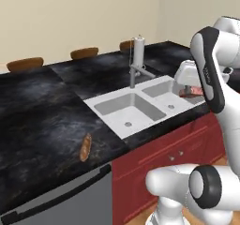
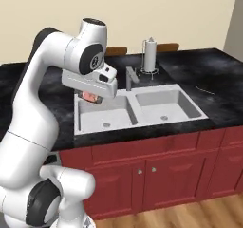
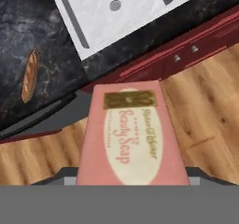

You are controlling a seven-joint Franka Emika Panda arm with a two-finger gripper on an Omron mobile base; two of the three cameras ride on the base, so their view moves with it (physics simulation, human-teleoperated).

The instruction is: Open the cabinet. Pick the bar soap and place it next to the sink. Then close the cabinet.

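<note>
Seen from the left base camera, the white arm bends over a black, marbled stone counter point(image 1: 42, 121) and carries its white two-finger gripper point(image 1: 191, 91) above the right-hand basin of a pale grey double-bowl sink point(image 1: 140, 108); a sliver of the pink, flat bar soap point(image 1: 191, 91) shows under the hand, clear of the basin. A grey gooseneck tap point(image 1: 133, 71) rises behind the sink with an upright white paper-towel roll point(image 1: 139, 48) behind it, a slim brown baguette point(image 1: 85, 146) lies on the counter well to the sink's left, and dark red lower cabinet fronts point(image 1: 164, 158) sit beside a grey dishwasher front point(image 1: 65, 198) below. From the right base camera the gripper point(image 2: 93, 97) hangs over the far-left basin of the sink point(image 2: 142, 122) — the soap point(image 2: 91, 97) pokes out beneath the white hand, held in the air near the basin's back rim and touching nothing but the hand. The towel roll point(image 2: 150, 56) stands on the counter point(image 2: 213, 80) just behind the tap point(image 2: 129, 77), and the red fronts point(image 2: 156, 170) run along the wooden floor point(image 2: 190, 213). The hand camera looks down along the soap point(image 3: 129, 134) — a pink wrapped bar with a gold band and a cream oval label reading "Beauty Soap" — which is clamped between the fingers, the tips themselves showing on either side of it. Past it lie the sink point(image 3: 102, 17), the baguette point(image 3: 30, 76) on the counter point(image 3: 28, 27) and the floor point(image 3: 210, 106) far below.
</note>
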